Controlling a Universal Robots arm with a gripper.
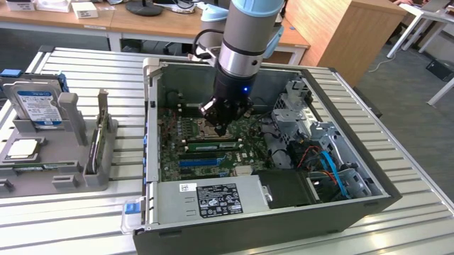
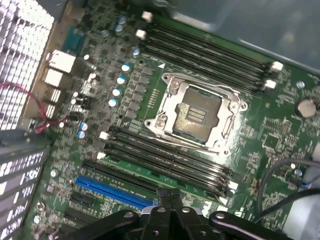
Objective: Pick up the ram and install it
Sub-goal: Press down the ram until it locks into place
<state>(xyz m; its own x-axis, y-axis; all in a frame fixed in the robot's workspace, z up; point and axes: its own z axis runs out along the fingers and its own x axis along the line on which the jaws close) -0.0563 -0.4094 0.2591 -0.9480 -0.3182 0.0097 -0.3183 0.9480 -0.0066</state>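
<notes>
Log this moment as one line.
end effector: shut, empty | over motherboard in computer case | ram: seated in slot

Exterior cam sits high, off the bench's front edge, looking down into the open PC case [image 1: 284, 212]. Wrist cam looks close, straight down at the motherboard [image 2: 280, 125]; both share the CPU socket [image 2: 197, 115].

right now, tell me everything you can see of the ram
The ram is a thin, long green board stick with dark chips, standing on edge among the black slots beside the CPU socket, inside the open computer case. The shut gripper hangs right above it; whether they touch cannot be judged.
</notes>
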